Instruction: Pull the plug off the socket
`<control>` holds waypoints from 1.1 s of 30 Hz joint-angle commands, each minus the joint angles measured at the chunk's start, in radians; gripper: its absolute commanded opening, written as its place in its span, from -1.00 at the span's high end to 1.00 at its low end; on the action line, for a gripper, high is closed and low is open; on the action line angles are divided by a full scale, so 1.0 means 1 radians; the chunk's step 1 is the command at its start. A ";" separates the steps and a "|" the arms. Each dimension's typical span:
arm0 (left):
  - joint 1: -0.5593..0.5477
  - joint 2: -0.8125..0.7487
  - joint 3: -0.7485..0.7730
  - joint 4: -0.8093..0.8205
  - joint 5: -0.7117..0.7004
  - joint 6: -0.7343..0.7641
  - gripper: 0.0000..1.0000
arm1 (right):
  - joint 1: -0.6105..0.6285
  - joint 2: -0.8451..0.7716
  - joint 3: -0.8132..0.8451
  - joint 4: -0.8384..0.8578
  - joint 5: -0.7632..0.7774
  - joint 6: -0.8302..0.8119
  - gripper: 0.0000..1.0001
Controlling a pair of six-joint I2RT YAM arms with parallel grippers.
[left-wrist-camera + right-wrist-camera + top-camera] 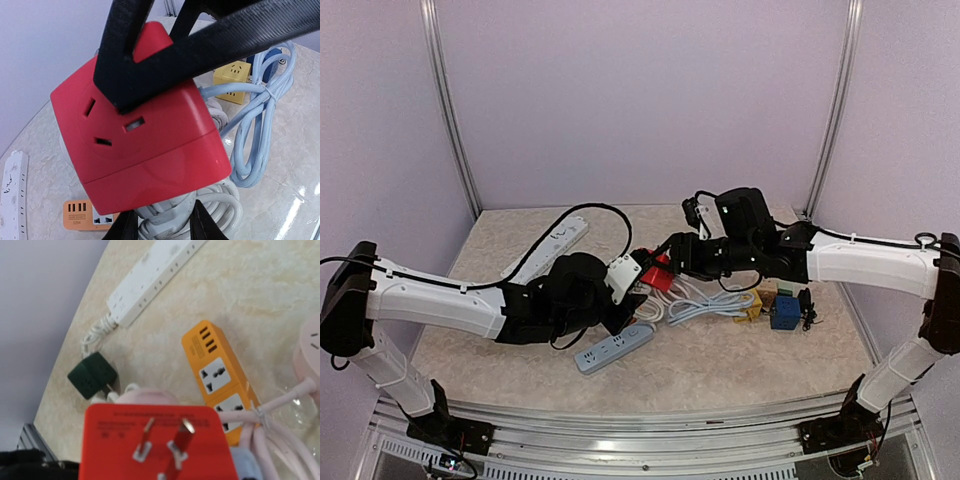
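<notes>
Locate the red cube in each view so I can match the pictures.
Top external: red cube at centre, where the two arms meet.
Left wrist: fills the middle, the right tool's black fingers clamped across it, white plug just below.
Right wrist: bottom centre, prongs facing the camera.
Shared landmark: the long white power strip, upper left, left edge and top respectively.

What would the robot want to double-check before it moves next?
1. Is the right gripper clamped on the red cube socket: ok.
2. Does the left gripper flank the white plug under the cube: ok.
3. Is the white plug free of the cube: cannot tell, joint hidden.
4. Are the cube's own metal prongs bare: ok.
5. Is the cube lifted off the table: ok.
</notes>
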State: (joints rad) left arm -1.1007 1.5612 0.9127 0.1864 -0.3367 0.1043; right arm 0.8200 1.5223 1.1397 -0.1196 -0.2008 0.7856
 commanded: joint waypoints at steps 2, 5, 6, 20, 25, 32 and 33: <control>-0.013 0.002 0.042 -0.002 0.013 -0.098 1.00 | 0.007 -0.088 -0.013 0.147 0.191 0.037 1.00; -0.012 0.002 0.047 -0.002 0.033 -0.098 1.00 | 0.014 -0.086 -0.014 0.131 0.195 0.030 1.00; -0.011 0.002 0.047 -0.001 0.039 -0.098 1.00 | 0.014 -0.086 -0.016 0.130 0.195 0.029 1.00; 0.003 -0.064 -0.028 -0.001 0.138 0.010 1.00 | -0.022 -0.035 0.063 0.079 0.003 -0.091 1.00; 0.003 -0.070 -0.034 -0.022 0.156 0.035 1.00 | -0.024 -0.006 0.115 0.010 -0.035 -0.166 1.00; 0.003 -0.066 -0.031 -0.024 0.151 0.049 1.00 | -0.026 0.002 0.153 -0.046 -0.033 -0.212 1.00; 0.003 -0.064 -0.029 -0.020 0.150 0.045 1.00 | -0.027 0.000 0.149 -0.044 -0.028 -0.209 1.00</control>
State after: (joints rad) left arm -1.0889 1.5246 0.8940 0.1711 -0.2317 0.1249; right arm 0.8150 1.5372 1.2278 -0.2321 -0.2550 0.6281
